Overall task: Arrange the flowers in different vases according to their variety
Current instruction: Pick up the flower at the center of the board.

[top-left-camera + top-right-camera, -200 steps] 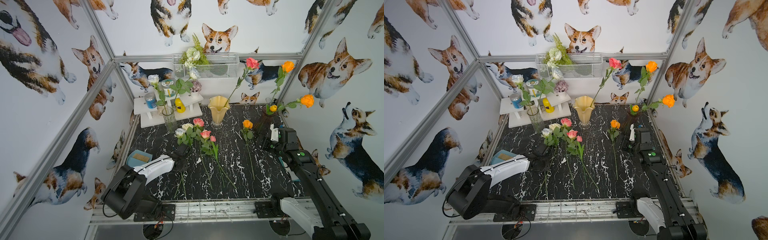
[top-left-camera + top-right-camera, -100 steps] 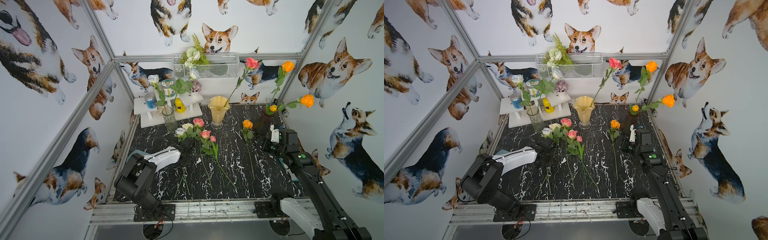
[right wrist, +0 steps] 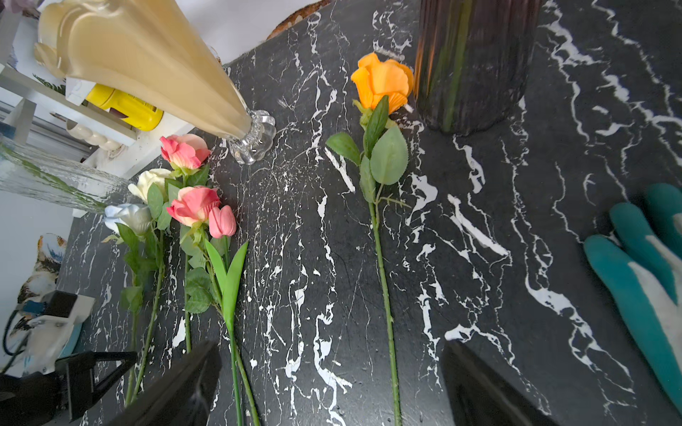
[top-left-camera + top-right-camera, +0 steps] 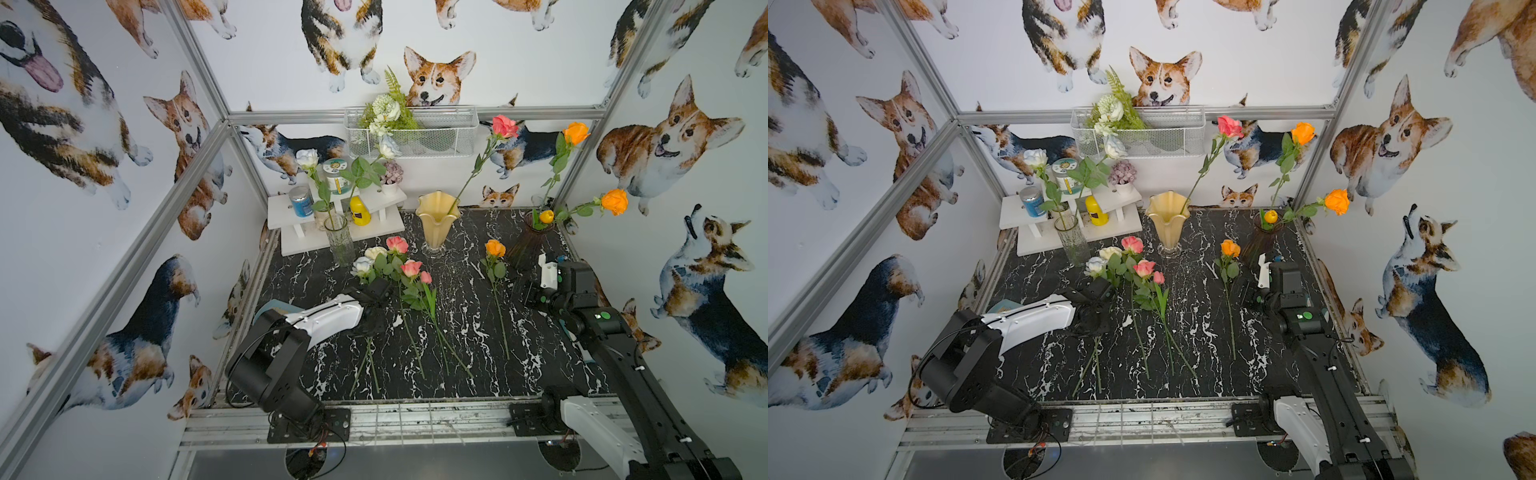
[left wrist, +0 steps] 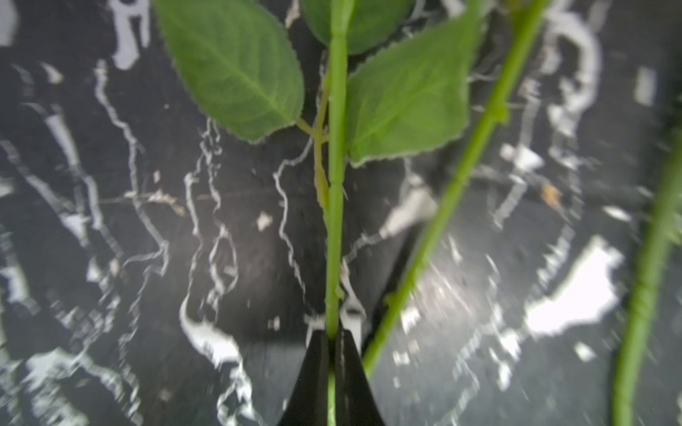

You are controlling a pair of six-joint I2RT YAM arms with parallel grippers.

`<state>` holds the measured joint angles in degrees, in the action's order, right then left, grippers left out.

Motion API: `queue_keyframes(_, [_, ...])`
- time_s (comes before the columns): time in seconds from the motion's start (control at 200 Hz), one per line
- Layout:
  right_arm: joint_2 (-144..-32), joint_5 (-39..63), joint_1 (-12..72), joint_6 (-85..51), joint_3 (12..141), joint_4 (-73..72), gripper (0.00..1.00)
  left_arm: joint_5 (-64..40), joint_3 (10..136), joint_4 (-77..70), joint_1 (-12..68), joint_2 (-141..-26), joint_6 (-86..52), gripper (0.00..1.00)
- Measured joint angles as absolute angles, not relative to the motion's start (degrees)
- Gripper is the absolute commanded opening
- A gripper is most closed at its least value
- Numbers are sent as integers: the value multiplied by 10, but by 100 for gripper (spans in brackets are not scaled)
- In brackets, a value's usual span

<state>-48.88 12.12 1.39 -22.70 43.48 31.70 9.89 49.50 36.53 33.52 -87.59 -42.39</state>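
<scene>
Forward since before, my left hand (image 5: 334, 341) pinches a stem (image 5: 336, 221); my right hand (image 3: 328, 383) gapes wide. Black marbled surface (image 4: 465, 316), corgi-papered walls (image 4: 706, 166).

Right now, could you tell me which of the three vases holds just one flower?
The creamy-yellow vase with the wavy rim: only one pink rose stands in it. The clear glass vase holds two white roses, the dark purple vase three orange blooms.

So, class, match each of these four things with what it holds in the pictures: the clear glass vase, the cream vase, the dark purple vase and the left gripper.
1 clear glass vase
2 cream vase
3 dark purple vase
4 left gripper

A one pink rose
B a green stem
C white flowers
D orange flowers

Pairs: 1-C, 2-A, 3-D, 4-B.
</scene>
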Motion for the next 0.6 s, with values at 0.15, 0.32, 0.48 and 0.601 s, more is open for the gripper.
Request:
queue_keyframes(0.15, [-487, 136, 14, -234, 416, 315, 97, 165, 532, 394, 357, -815, -428, 0])
queue_keyframes(0.32, [-486, 143, 14, -236, 405, 314, 97, 241, 566, 426, 380, -744, -434, 0])
queue_keyframes(0.48, [-486, 149, 14, -238, 402, 308, 96, 307, 590, 440, 391, -683, -430, 0])
queue_keyframes(0.601, [-486, 152, 14, -240, 397, 302, 96, 353, 590, 421, 394, -629, -401, 0])
